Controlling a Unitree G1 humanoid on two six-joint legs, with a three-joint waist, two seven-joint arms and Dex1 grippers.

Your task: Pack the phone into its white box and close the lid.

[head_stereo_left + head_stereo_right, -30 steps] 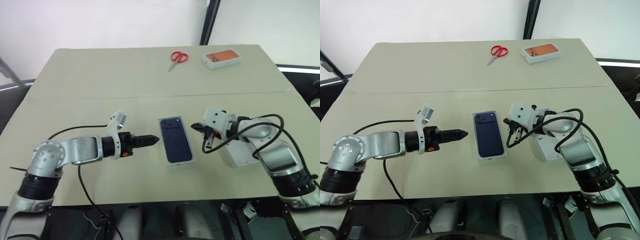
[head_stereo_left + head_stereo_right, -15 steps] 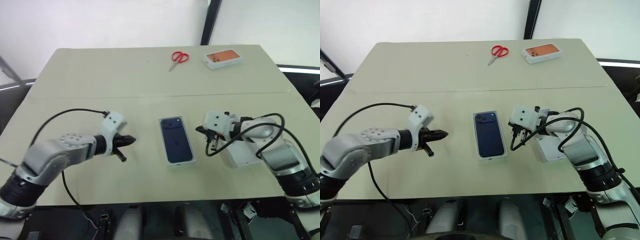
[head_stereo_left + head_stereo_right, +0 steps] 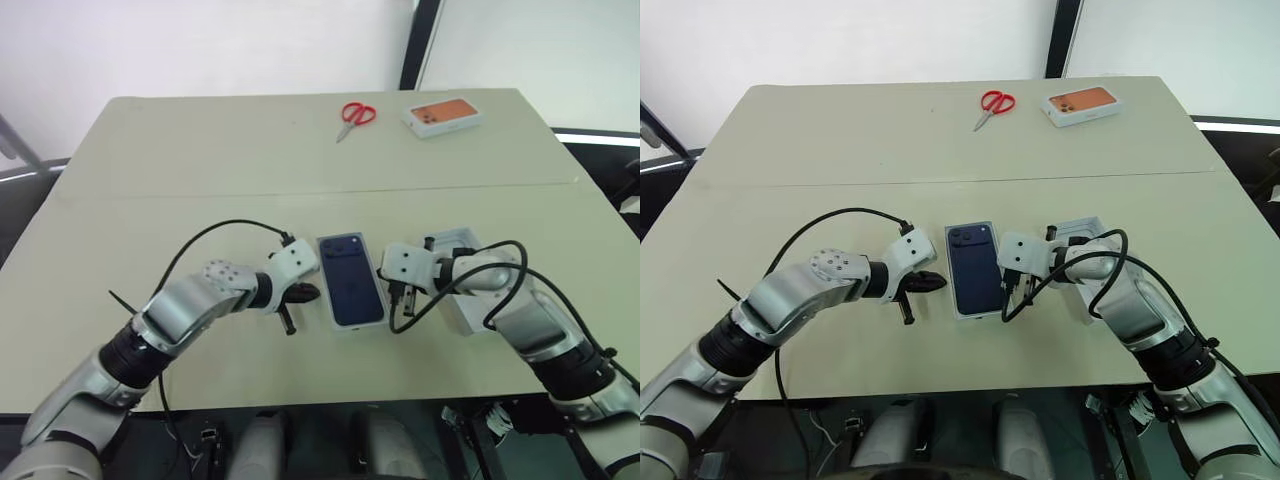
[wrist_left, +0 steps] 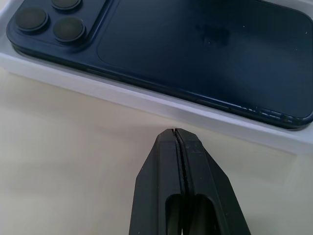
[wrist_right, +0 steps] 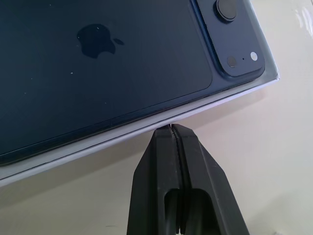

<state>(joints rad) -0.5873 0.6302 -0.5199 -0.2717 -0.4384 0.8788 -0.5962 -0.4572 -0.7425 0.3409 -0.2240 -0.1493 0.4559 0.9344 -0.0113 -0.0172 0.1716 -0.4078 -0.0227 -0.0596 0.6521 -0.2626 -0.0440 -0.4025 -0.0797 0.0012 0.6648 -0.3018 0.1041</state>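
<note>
— Phone (image 3: 352,279) placement?
— Back-up in the white box (image 4: 146,100), mid-table, near edge.
— Grippers?
— Left gripper (image 4: 174,133) and right gripper (image 5: 170,128) both pinched closed, empty, flanking the box's long sides.

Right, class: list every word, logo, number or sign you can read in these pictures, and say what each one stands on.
No words or numbers can be read anywhere.
Apple logo, no lettering: on the dark blue back of the phone, which lies in the white box.
Box with an orange phone picture at the far end of the table: any print is too small to read.
Red scissors: no marking to be made out.
</note>
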